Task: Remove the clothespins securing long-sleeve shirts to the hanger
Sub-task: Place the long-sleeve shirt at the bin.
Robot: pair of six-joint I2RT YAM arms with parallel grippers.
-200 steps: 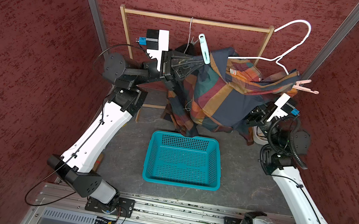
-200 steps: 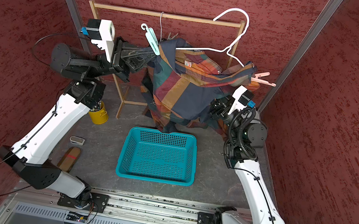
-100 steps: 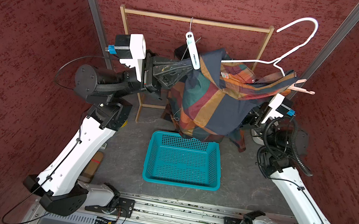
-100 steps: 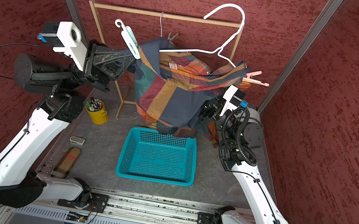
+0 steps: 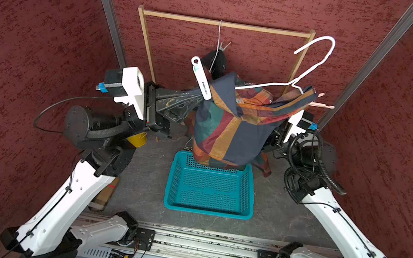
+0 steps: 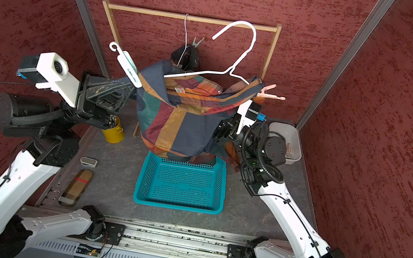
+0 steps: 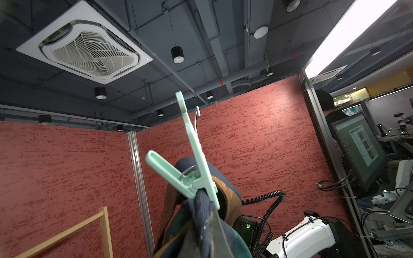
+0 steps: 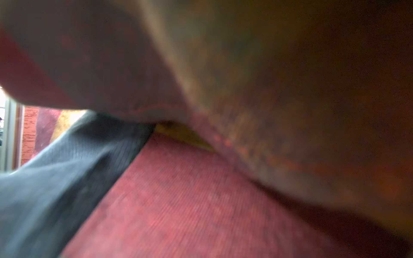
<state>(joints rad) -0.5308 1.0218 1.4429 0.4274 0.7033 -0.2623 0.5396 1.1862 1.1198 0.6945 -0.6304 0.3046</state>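
The plaid shirt (image 5: 231, 128) of navy, green, orange and maroon blocks hangs bunched and stretched left to right on a tilted white hanger (image 5: 311, 65), whose hook rises to the far right. A mint pin (image 7: 194, 176) is clamped on the gathered navy cloth at the shirt's left end and leans up and to the left, while a pink pin (image 5: 321, 104) grips the right end, lying nearly level with its handles pointing right. Far back, behind the shirt, a grey pin (image 5: 224, 46) stands handles-up on a thin hanger (image 5: 218, 37).
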